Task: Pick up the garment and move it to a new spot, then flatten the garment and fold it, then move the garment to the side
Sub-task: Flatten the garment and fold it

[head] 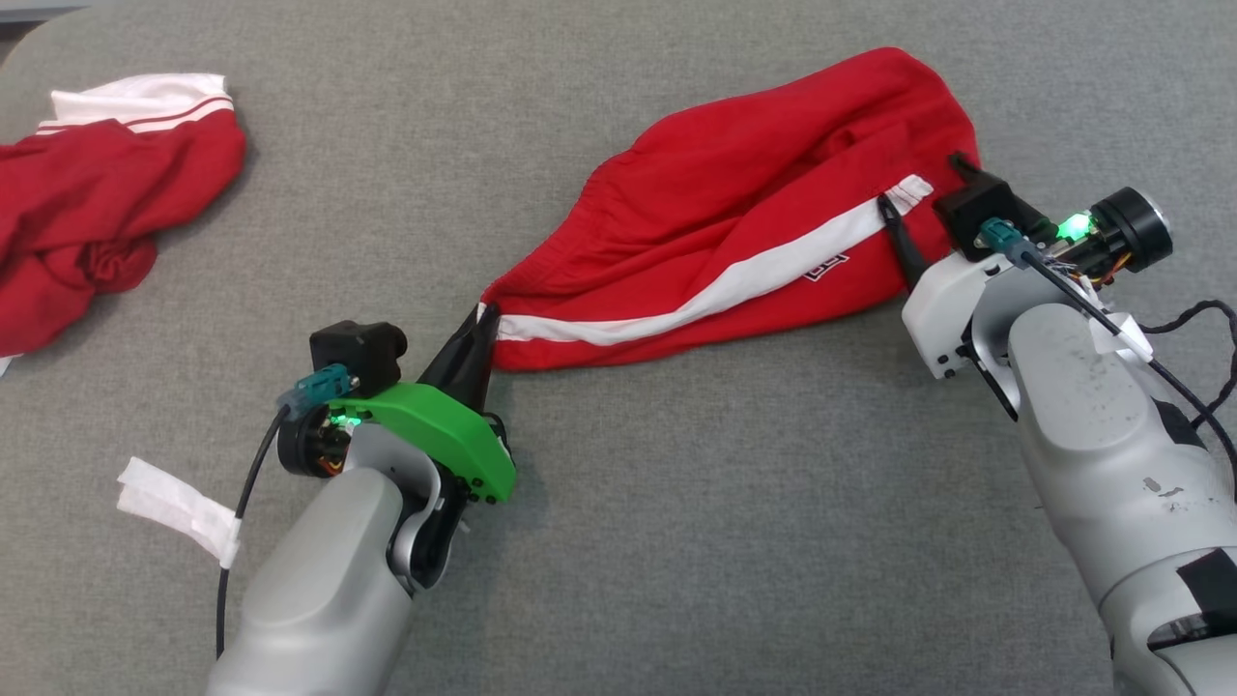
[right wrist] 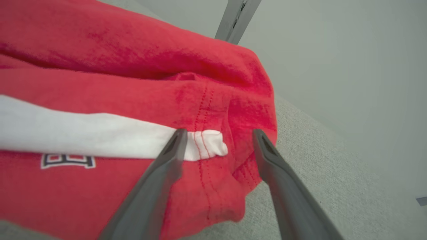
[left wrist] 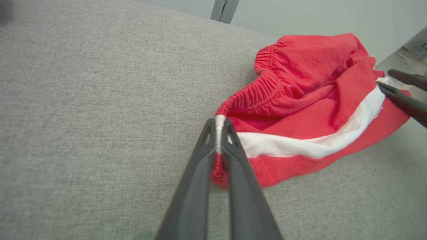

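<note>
1. Nearest the head camera are the two pale forearms: the left forearm [head: 319, 599] rises from the lower left and the right forearm [head: 1092, 406] from the lower right. A white tape tag [head: 179, 507] hangs on the left arm's cable.
2. The left end effector [head: 486, 319] is clenched on the near-left corner of the garment [head: 754, 193]. In the left wrist view its fingers [left wrist: 233, 160] pinch the gathered waistband [left wrist: 253, 96] right where the white stripe [left wrist: 310, 146] ends.
3. The garment is a pair of red shorts lying on the grey bench [head: 676, 532]. It stretches from the left end effector up and to the right, as far as the right end effector [head: 923, 184].
4. The right end effector is released, with its fingers spread wide at the garment's far-right end.
5. In the right wrist view the hem end of the white stripe [right wrist: 206, 145] sits between its two fingertips [right wrist: 178, 140]. One finger lies over the stripe itself and the other at the garment's outer edge. It grips nothing.
6. A small printed logo [right wrist: 68, 161] sits just below the stripe, near the right end effector.
7. A second red garment [head: 97, 213] with white trim lies crumpled at the bench's far left, well apart from both end effectors.
</note>
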`<state>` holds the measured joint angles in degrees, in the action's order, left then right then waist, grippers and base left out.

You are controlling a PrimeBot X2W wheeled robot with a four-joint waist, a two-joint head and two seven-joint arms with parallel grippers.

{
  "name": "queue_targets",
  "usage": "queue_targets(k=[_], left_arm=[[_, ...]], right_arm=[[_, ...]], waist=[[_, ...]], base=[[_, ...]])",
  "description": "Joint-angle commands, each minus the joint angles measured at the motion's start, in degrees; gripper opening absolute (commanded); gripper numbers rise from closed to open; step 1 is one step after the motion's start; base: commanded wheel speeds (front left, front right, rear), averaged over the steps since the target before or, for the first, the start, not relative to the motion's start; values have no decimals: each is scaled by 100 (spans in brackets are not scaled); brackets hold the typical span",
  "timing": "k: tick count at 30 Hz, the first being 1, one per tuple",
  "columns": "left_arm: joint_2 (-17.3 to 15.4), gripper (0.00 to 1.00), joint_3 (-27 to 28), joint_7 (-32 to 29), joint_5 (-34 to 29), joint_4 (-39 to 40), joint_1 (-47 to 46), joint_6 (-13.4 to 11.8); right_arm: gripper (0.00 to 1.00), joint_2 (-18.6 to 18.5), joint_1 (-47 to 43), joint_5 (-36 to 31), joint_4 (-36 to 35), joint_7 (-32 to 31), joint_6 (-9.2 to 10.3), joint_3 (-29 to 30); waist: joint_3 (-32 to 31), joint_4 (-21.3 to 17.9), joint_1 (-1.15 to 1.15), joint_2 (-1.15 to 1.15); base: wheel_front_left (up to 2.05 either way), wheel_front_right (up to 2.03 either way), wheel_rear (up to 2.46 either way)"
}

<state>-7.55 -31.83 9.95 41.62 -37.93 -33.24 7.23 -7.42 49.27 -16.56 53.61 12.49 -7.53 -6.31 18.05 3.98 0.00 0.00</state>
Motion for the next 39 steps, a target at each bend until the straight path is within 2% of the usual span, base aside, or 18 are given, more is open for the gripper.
queue_targets(k=[1,6,8,10,11,12,21,24,27,28,34,39], left_arm=[[10,0,-16,39,11,-32,-100,21],[31,0,-68,107,55,-77,-170,25],[34,0,-87,130,78,-105,-163,27],[35,0,-104,152,102,-135,-160,28],[35,0,-113,163,112,-149,-162,29],[36,0,-121,179,121,-165,-163,30],[-5,0,-184,238,229,-218,-233,35],[-29,0,-209,254,236,-222,-248,36],[-52,0,-214,291,239,-203,-268,31],[-61,0,-210,306,249,-200,-262,32],[-153,0,-173,413,248,-102,-130,32],[-272,0,-68,485,186,167,32,32]], right_arm=[[100,-2,92,50,104,41,8,-64],[100,4,356,159,518,75,8,-443],[82,6,450,204,631,89,8,-577],[68,11,515,251,714,117,8,-661],[52,16,531,269,743,127,8,-690],[48,26,541,298,774,128,8,-716],[37,146,421,538,984,27,8,-726],[30,190,401,589,1026,17,8,-740],[15,215,386,667,988,63,8,-701],[0,224,380,707,955,80,8,-680],[0,306,212,1057,586,225,8,-567],[0,344,-30,1517,-13,264,8,-588]], waist=[[42,39,0,0],[104,71,0,0],[113,67,0,0],[115,54,0,0],[114,47,0,0],[110,37,0,0],[114,-42,0,0],[128,-56,0,0],[122,-76,0,0],[108,-87,0,0],[-80,-169,0,0],[-371,-279,0,0]], base=[[0,0,0],[0,0,0],[0,0,0],[0,0,0],[0,0,0],[0,0,0],[0,0,0],[0,0,0],[0,0,0],[0,0,0],[0,0,0],[0,0,0]])
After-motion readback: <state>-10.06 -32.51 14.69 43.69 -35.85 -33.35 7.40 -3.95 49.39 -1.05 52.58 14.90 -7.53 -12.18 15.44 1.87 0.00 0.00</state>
